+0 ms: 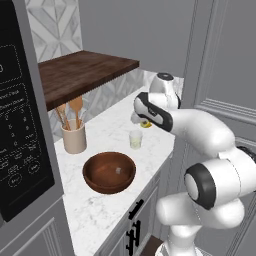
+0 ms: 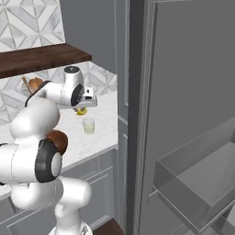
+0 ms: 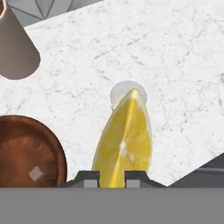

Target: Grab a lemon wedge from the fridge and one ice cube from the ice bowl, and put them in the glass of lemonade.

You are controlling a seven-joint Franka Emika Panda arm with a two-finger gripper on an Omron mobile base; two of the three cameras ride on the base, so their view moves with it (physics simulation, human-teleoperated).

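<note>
Open air lies above the glass of lemonade [image 1: 135, 139], which stands alone on bare marble counter [image 1: 107, 127]. The wooden bowl [image 1: 109, 172] sits near its left, the utensil holder [image 1: 74, 136] farther back. A dark wooden shelf [image 1: 80, 72] overhangs the counter's rear, limiting height there.

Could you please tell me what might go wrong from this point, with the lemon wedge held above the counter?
1. The lemon wedge looks wider than the mouth of the glass of lemonade, so it could catch the rim or tip the glass.
2. The gripper pinches only the wedge's near end; it might slip and land on the marble counter.
3. The ice cube still lies in the ice bowl; it is tiny and may be hard to grasp.
</note>
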